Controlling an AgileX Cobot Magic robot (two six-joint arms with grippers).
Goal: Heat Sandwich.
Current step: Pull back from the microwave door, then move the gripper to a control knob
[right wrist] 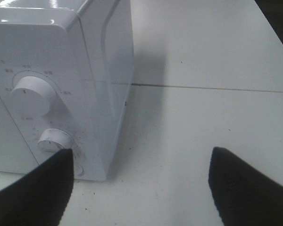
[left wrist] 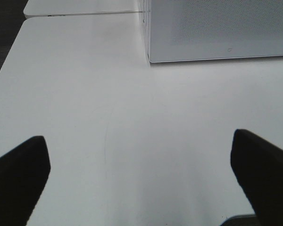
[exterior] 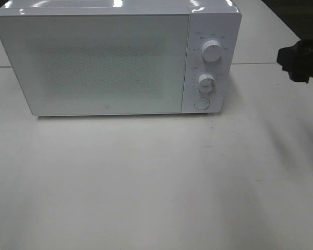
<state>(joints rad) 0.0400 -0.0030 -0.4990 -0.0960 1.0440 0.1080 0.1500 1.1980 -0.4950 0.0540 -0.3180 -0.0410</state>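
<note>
The right black pincer [right wrist: 141,155], jaws wide and empty, hangs just beside the dial end of the white box-shaped microwave oven [exterior: 109,62]. It is nearer the lower white round knob [right wrist: 54,140] than the left pincer [left wrist: 137,136], also wide and empty. The sandwich shows nowhere; the oven is shut.

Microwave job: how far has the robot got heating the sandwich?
Done: the microwave door is shut. No sandwich shows on the table; it may be inside, I cannot tell. In hand: nothing; left pincer and right pincer are open and empty, the right one facing the knobs. To do: probably turning a knob to start heating.
</note>
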